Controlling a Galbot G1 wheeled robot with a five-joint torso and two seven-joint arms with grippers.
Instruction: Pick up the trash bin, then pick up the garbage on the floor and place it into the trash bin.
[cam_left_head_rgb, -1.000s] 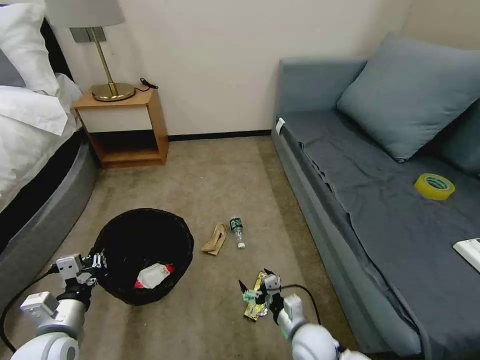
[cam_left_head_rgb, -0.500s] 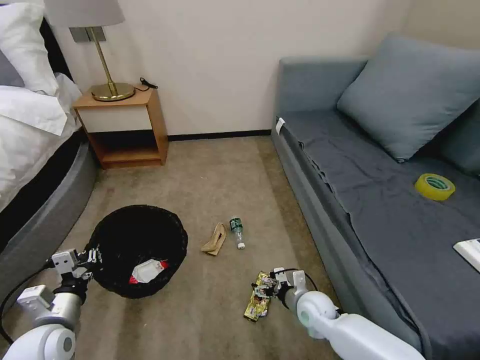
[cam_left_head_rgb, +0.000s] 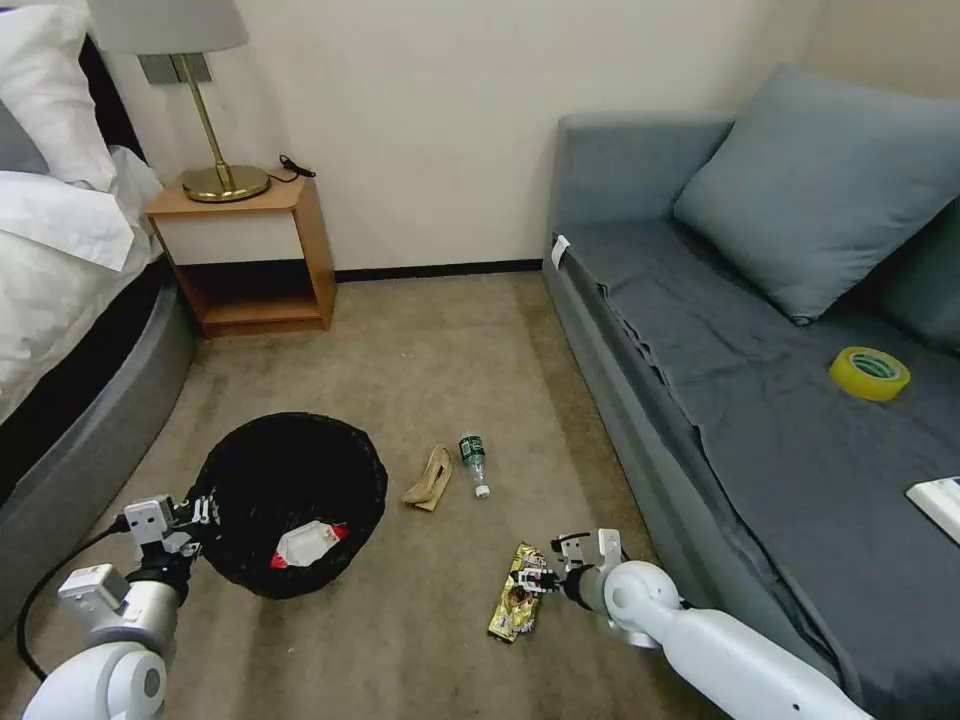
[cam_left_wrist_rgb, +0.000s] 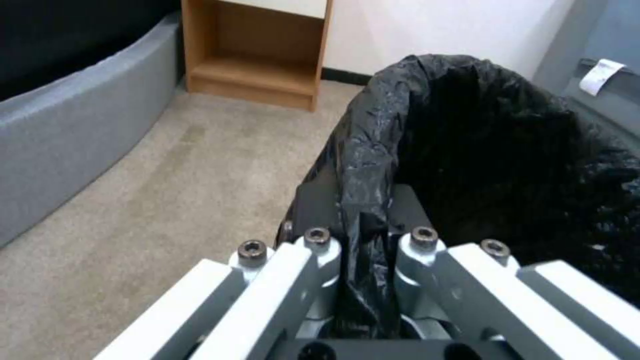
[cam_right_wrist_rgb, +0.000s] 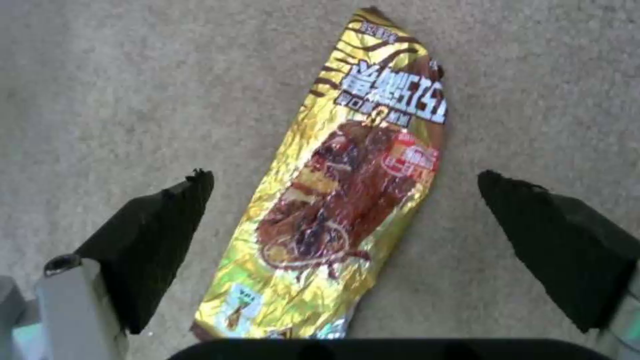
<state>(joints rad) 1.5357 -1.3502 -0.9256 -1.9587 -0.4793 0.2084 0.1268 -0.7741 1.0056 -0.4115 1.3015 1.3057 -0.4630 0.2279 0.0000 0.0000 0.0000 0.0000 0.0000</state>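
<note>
While the left gripper (cam_left_wrist_rgb: 363, 235) pinches the near-left rim of the bin (cam_left_head_rgb: 290, 500), black liner folded between its closed fingers, the bin sits low at the left of the carpet (cam_left_head_rgb: 420, 350), its mouth tipped toward the robot. That hold appears to serve the task: the bin stays in hand and open to receive litter. One red-white packet (cam_left_head_rgb: 305, 545) already lies inside on the liner.

The right gripper (cam_left_head_rgb: 545, 580) is just above the floor, near right, over the gold wrapper (cam_left_head_rgb: 515, 605). In the right wrist view its two dark fingers (cam_right_wrist_rgb: 160, 235) stand wide apart, one on each side of the wrapper (cam_right_wrist_rgb: 347, 200), touching neither edge. The wrapper lies flat on the carpet, so the straddle looks like a set-up for closing across its width; a flat foil piece may slip or need scooping.

Farther off, centre floor, the tan paper (cam_left_head_rgb: 430, 478) and small bottle (cam_left_head_rgb: 473, 462) lie just beside each other, untouched. In my judgement one piece is binned and three remain.
</note>
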